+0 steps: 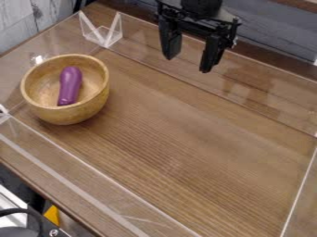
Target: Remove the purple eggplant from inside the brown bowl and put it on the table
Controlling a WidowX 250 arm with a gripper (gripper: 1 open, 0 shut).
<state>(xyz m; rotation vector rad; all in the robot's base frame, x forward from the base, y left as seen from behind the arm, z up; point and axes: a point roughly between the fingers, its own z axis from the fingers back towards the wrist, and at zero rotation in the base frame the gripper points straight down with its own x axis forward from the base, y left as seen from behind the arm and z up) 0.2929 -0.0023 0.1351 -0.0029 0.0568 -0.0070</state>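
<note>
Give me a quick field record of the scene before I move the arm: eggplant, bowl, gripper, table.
eggplant: purple eggplant lying inside the bowl, not yet removed
bowl: brown bowl at the left side of the table, upright
gripper: gripper open, pointing down, holding nothing, at the far side, well to the right of the bowl
table: table wood-grain, clear plastic walls along its edges

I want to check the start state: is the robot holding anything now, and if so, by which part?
Nothing is held. The gripper hangs open above the table, its fingers empty. The purple eggplant lies inside the brown bowl, away from it.
</note>
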